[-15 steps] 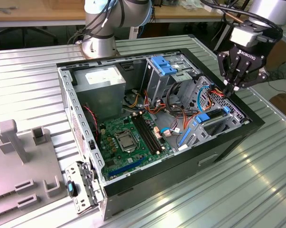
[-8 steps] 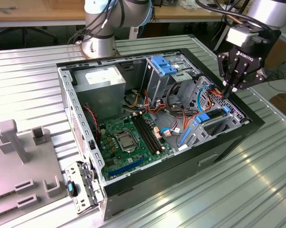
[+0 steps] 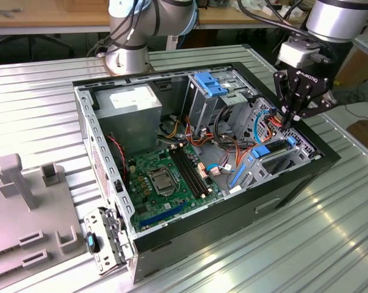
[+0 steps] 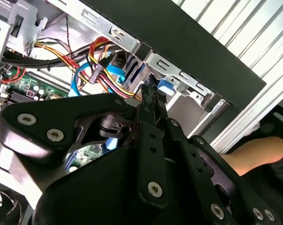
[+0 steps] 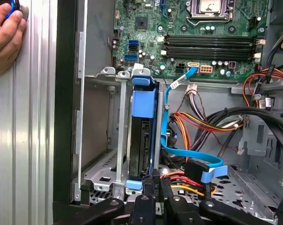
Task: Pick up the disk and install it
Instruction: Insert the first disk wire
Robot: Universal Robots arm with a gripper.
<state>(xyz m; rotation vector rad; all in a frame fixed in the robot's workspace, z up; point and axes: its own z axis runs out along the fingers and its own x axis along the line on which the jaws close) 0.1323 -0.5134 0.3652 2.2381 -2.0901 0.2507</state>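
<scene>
The disk (image 5: 143, 108), dark with a bright blue frame, stands on edge inside the metal drive bay (image 5: 101, 173) at the corner of the open computer case (image 3: 232, 226). In the exterior view the disk (image 3: 274, 154) sits low in the bay on the exterior view's right. My gripper (image 3: 287, 124) hangs just above it, fingers drawn nearly together. In the first wrist view my gripper (image 5: 156, 185) meets the disk's near end with the fingertips nearly together and something thin between them. In the second wrist view my gripper (image 4: 150, 101) points into the bay.
Bundled red, yellow and orange wires (image 5: 202, 124) and a blue cable (image 5: 188, 157) lie beside the bay. The motherboard (image 3: 165, 177) and power supply (image 3: 132, 110) fill the case. A person's hand (image 5: 5, 37) rests on the ribbed table outside the case wall. A grey fixture (image 3: 25, 201) stands at the exterior view's left.
</scene>
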